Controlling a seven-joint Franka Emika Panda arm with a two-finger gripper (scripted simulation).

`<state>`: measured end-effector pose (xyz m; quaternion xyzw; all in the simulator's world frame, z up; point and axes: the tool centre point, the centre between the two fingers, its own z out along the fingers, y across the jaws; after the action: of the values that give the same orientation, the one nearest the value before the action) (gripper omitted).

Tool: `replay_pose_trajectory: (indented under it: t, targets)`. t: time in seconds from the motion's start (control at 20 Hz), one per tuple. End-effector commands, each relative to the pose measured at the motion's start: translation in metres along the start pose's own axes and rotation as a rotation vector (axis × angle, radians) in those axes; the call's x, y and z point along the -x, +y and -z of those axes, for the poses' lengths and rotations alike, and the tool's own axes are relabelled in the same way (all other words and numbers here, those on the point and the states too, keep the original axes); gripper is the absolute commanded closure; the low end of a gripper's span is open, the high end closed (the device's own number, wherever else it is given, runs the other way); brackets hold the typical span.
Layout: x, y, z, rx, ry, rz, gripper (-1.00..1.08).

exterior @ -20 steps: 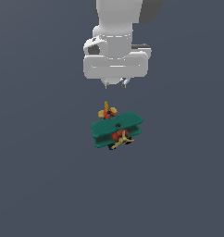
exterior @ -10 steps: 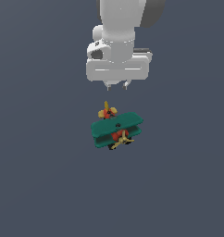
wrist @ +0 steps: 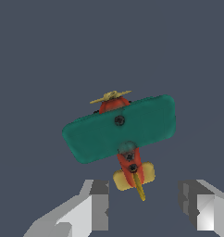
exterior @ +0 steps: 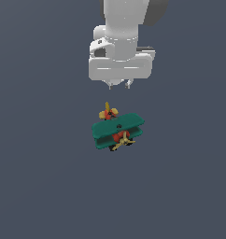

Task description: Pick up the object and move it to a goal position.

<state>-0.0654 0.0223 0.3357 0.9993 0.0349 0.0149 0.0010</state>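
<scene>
Approach step, grasp not yet made. The gripper (exterior: 119, 84) hangs above the biplane (exterior: 117, 131), fingers (wrist: 96, 203) spread wide and empty. The biplane rests on the floor (exterior: 40, 186), upright, apart from the fingers. Next move, in my judgement: descend, straddle the fuselage behind the wing, then close.

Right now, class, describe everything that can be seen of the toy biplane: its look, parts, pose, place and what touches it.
The toy biplane is small, with two dark green wings stacked one above the other, a red-orange body, a tan-yellow propeller at the nose and a yellow tail. It looks like smooth painted wood or plastic. It sits upright and whole on the plain grey floor, nose toward the exterior camera. The gripper hangs open above its tail end, apart from it; nothing but the floor touches it.
</scene>
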Motion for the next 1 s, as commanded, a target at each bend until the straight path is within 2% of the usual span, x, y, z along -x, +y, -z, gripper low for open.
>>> replay_pose_trajectory:
  t: [0.0,0.45,0.95]
  targets:
    - [0.0,-0.002,0.004,0.005,0.005,0.019,-0.2]
    - [0.001,-0.011,0.029,0.042,0.038,0.135,-0.2]
    - [0.005,-0.027,0.066,0.122,0.078,0.318,-0.2]
